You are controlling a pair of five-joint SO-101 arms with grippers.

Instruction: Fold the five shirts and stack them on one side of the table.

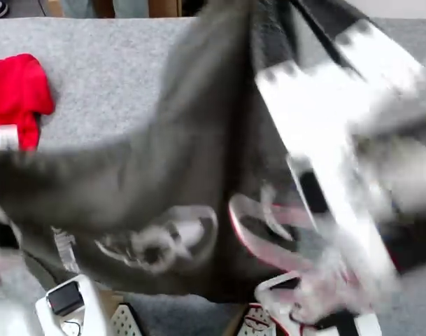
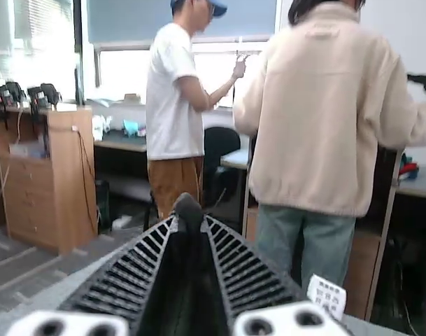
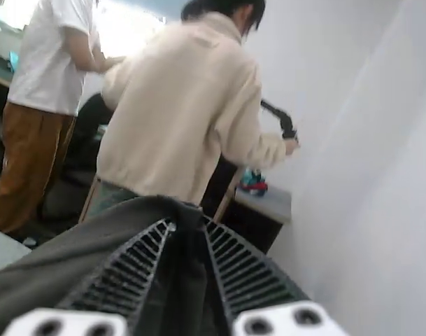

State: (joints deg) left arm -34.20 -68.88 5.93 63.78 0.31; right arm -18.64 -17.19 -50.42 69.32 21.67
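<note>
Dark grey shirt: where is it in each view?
High view: dark grey shirt lifted across the centre, right of the red shirt.
Left wrist view: pinched in the left claw.
Right wrist view: draped from the right claw.
Shared landmark: the two claws holding it.

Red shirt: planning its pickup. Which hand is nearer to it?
Left, likely: the left hand grips the gray shirt at its end near the red shirt; the right hand grips the opposite end, farther off.

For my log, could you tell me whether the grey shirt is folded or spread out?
Spread out, not folded: the grey shirt hangs wide across the table, pinched in the left tool and right tool.
</note>
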